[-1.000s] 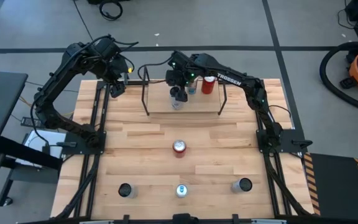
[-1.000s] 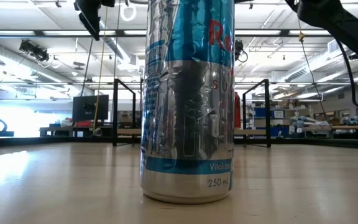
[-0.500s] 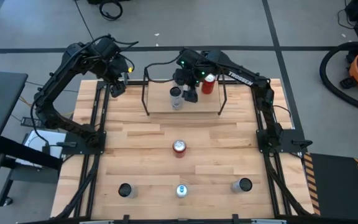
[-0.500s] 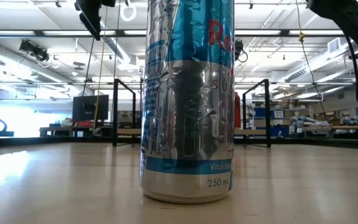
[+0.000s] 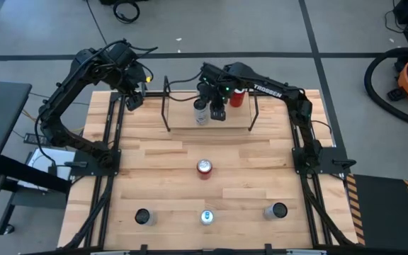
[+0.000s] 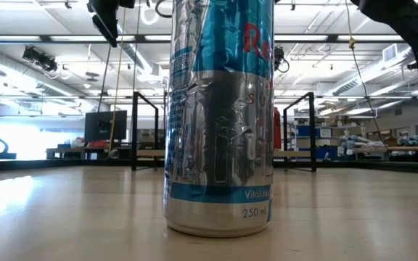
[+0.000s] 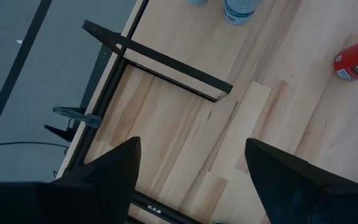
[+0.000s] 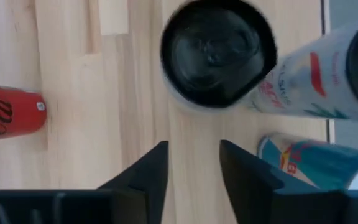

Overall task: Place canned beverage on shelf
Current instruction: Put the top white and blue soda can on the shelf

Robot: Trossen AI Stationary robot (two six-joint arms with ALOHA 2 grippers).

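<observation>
Shelf (image 5: 183, 122): at the table's far edge, holding a white can (image 5: 201, 111) and a red can (image 5: 237, 96), both upright.
Right gripper (image 5: 218, 112): above the shelf board, just beside the white can, fingers slightly apart around nothing.
Left gripper (image 5: 132, 100): beyond the shelf's left frame, fingers apart, empty.
Table (image 5: 154, 177): red can (image 5: 204, 167) at centre; three more cans along the near edge.

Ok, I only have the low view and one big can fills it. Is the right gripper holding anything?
Observer: No. The right gripper has only bare wood between its fingers.
Operator: Where is it?
Observer: Over the shelf, beside a pale can standing on the board.
Operator: And the left arm?
Observer: The left gripper hangs open and empty over the table's far left corner.
</observation>
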